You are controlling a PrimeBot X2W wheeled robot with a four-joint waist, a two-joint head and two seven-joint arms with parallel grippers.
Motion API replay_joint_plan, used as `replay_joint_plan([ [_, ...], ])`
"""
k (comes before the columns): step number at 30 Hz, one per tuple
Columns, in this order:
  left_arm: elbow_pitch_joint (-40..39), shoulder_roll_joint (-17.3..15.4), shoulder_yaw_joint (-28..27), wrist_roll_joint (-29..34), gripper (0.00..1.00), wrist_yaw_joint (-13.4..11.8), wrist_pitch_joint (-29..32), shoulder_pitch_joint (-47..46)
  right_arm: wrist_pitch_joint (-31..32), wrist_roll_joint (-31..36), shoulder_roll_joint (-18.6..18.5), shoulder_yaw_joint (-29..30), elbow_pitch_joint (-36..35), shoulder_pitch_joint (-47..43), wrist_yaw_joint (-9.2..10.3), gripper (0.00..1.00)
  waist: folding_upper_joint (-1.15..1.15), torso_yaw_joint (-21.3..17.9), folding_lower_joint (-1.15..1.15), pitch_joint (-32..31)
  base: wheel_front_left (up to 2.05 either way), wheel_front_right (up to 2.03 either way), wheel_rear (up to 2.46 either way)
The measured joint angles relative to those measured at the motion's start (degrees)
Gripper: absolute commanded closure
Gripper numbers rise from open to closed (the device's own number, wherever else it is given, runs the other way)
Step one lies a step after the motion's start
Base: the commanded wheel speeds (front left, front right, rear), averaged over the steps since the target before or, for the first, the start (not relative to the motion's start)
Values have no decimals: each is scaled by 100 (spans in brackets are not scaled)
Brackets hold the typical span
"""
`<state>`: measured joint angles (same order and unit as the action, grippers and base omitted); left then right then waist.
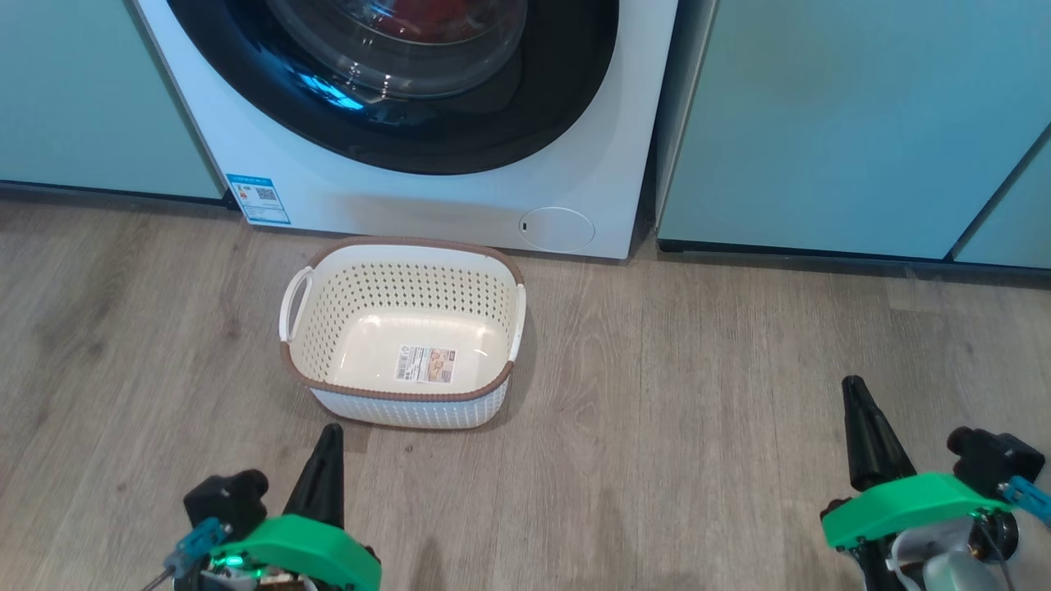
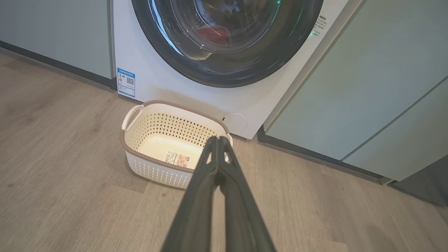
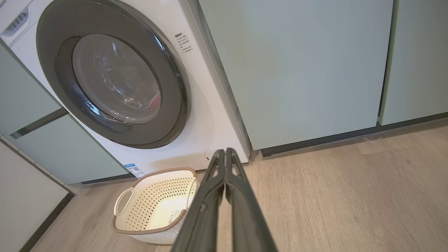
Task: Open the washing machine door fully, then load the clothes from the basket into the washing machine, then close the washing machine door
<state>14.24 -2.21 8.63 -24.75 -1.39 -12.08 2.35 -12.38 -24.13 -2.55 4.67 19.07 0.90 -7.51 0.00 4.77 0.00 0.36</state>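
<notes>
The washing machine [image 1: 427, 205] stands between teal cabinets, its black-rimmed round door [image 1: 525, 123] closed flat against the front. Red clothes [image 2: 214, 34] show through the door's glass, inside the drum. On the floor in front sits the cream perforated basket [image 1: 322, 295] with a brown rim, holding nothing but a label sticker on its base. My left gripper [image 1: 331, 432] is shut, low at the left, just short of the basket's near wall. My right gripper [image 1: 852, 386] is shut, well to the basket's right above the floor. In both wrist views the fingers press together with nothing between them.
Pale teal cabinet fronts [image 1: 821, 123] flank the machine on both sides, above a dark plinth. Wood-look floor [image 1: 698, 394] spreads wide around the basket. A round service panel [image 1: 557, 229] and a blue label [image 1: 259, 199] mark the washer's lower front.
</notes>
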Motion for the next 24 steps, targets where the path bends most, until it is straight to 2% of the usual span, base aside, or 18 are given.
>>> replay_joint_plan([
  [24,15,-9,-256,-1474,100,178,368,-127,403,-1457,1,53,-58,28,1,100,0,-103,0,-4,0,0,0],
])
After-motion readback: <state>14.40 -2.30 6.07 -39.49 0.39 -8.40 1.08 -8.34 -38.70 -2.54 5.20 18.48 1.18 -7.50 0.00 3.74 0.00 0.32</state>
